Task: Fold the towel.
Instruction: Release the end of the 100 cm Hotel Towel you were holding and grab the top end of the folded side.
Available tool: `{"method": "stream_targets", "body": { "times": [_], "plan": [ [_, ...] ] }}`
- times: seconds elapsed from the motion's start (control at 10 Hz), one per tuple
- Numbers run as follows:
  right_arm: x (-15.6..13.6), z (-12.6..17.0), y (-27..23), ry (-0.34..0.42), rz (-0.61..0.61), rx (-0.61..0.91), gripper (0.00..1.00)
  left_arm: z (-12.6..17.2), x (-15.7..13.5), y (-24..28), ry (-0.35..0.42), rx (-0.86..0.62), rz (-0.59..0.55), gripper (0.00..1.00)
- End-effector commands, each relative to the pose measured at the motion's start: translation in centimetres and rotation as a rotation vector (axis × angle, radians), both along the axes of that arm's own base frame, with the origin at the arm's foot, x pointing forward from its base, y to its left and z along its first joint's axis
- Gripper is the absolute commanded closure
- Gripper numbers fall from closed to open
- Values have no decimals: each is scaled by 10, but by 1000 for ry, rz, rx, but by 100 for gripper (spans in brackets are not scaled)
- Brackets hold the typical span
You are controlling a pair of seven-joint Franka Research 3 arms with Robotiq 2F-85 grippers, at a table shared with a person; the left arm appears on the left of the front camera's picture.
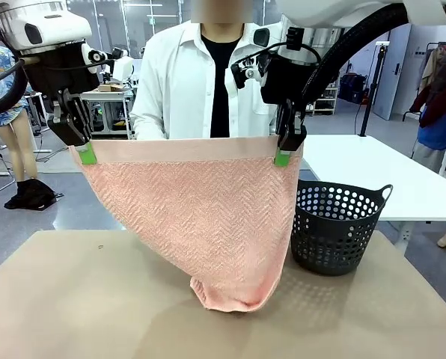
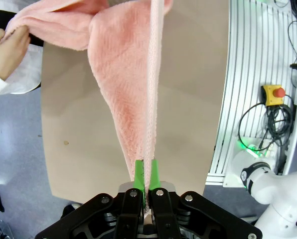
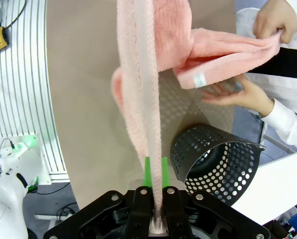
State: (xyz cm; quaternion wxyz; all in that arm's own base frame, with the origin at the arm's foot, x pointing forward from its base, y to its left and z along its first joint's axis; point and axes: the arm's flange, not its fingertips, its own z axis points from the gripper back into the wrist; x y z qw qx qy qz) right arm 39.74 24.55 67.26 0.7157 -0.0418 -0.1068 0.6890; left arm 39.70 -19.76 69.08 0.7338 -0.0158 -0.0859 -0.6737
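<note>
The towel (image 1: 200, 217) hangs down to the table (image 1: 58, 299) (basket (image 1: 335, 232) at its right), person (image 1: 170, 82) behind.

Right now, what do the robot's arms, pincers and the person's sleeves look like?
The left arm and right arm are white. The left pincer and right pincer are black with green pads. A thick black cable follows the right arm. The person's sleeves are white.

No legible text or labels.
</note>
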Motion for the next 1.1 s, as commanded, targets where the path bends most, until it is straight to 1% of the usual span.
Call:
{"method": "stream_targets", "body": {
  "times": [0.0,1.0],
  "plan": [
    [0,0,-1,-2,-1,-3,100,1,-1,1,-3,-1,1,100],
    [0,0,-1,-2,-1,-3,100,1,-1,1,-3,-1,1,100]
  ]
}}
